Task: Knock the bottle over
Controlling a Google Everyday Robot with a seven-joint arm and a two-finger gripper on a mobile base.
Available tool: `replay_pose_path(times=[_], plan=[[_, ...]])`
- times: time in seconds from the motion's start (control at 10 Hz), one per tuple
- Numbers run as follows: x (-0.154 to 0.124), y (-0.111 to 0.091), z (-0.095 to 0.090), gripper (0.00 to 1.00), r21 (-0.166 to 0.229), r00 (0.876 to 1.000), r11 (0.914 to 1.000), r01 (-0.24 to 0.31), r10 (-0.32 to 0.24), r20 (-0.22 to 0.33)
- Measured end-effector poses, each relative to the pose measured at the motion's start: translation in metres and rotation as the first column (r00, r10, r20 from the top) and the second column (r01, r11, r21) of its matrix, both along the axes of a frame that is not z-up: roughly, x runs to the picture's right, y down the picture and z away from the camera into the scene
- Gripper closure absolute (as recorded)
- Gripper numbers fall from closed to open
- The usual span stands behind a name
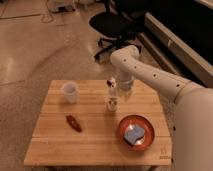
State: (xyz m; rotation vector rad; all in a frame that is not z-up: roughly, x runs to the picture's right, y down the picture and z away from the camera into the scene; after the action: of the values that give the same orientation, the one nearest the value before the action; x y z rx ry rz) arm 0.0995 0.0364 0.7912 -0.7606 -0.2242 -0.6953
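The bottle (112,100) stands upright near the middle of the wooden table (95,142), long axis vertical, with its slanted white top piece up by the claw's level. It's not over yet.

We have the gripper (118,87) just to the right of the bottle's top and slightly behind it, very close; we can't tell from this view whether it touches. The fingers are partly open. We read the key relation as bottle to the claw's left and a little toward the camera. A sideways sweep that way at cap height should tip it, since contact well above the base gives the most leverage. Go too low and it may just slide on the wood.

Only one arm, so no choice of side.

Left of the claw beyond the bottle: a white cup (70,92), well apart, roughly in the fall direction but probably out of reach. Nearer the camera and left: a small reddish-brown object (74,123) lying flat, which we can't identify. Nearer the camera and below the claw: a red bowl (135,132) holding a blue sponge (134,134).

Beyond the table, pale hard flooring and a black office chair (116,24) behind the arm.
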Motion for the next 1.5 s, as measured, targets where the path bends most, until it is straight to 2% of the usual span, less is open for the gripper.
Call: replay_pose_path(times=[0.2,0.3,0.4,0.6,0.9,1.1,1.3,1.5], plan=[[-0.009,-0.005,-0.004,0.59,0.010,1.000,0.9999,-0.005,0.005,-0.001],[-0.005,-0.001,-0.001,0.59,0.007,1.000,1.0000,0.000,0.000,-0.003],[-0.012,0.006,0.010,0.59,0.001,1.000,1.0000,0.002,-0.002,-0.001],[-0.012,0.009,0.017,0.59,0.008,1.000,1.0000,-0.002,0.002,-0.001],[-0.006,-0.001,0.006,0.59,0.004,1.000,1.0000,0.001,-0.001,-0.002],[-0.020,0.004,0.009,0.59,0.006,1.000,1.0000,-0.005,0.004,0.015],[-0.013,-0.004,0.011,0.59,-0.004,1.000,0.9998,-0.020,0.020,0.022],[-0.010,-0.009,0.008,0.59,0.020,1.000,0.9998,0.004,-0.004,0.015]])
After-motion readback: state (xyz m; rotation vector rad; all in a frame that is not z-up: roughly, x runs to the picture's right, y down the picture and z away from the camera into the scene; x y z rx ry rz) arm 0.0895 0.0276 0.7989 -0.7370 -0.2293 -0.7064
